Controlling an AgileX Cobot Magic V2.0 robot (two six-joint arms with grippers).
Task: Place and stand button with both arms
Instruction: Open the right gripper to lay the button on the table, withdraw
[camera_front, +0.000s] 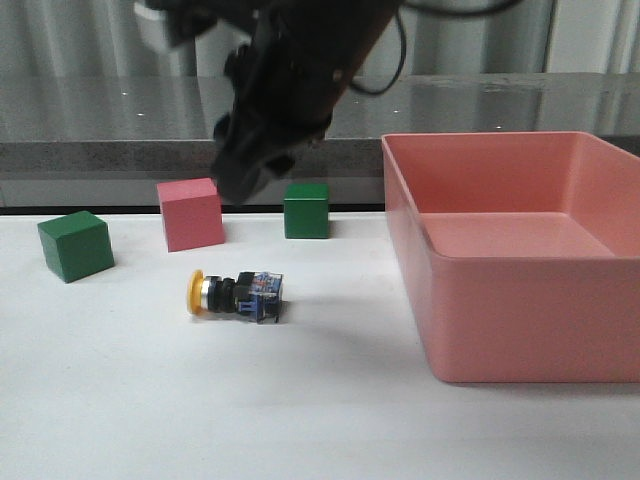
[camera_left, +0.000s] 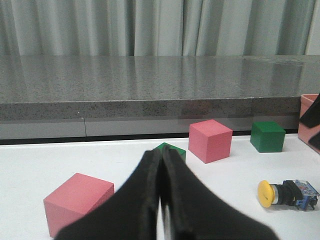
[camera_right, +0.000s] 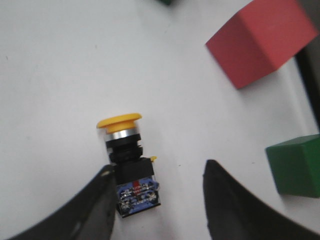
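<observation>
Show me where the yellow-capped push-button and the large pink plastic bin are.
yellow-capped push-button (camera_front: 236, 296), front view, on its black body.
large pink plastic bin (camera_front: 520, 320), front view, on its near outer wall.

1. Pink bin (camera_front: 600, 330) sat on the right of the white table (camera_front: 330, 420).
2. Pink cube (camera_front: 191, 213) stood between two green cubes: one (camera_front: 75, 245) near the left edge, other (camera_front: 306, 210) towards the bin.
3. Second pink cube (camera_left: 79, 201) showed only in left wrist view.
4. Grey counter (camera_front: 450, 110) and curtain (camera_left: 150, 27) behind.
</observation>
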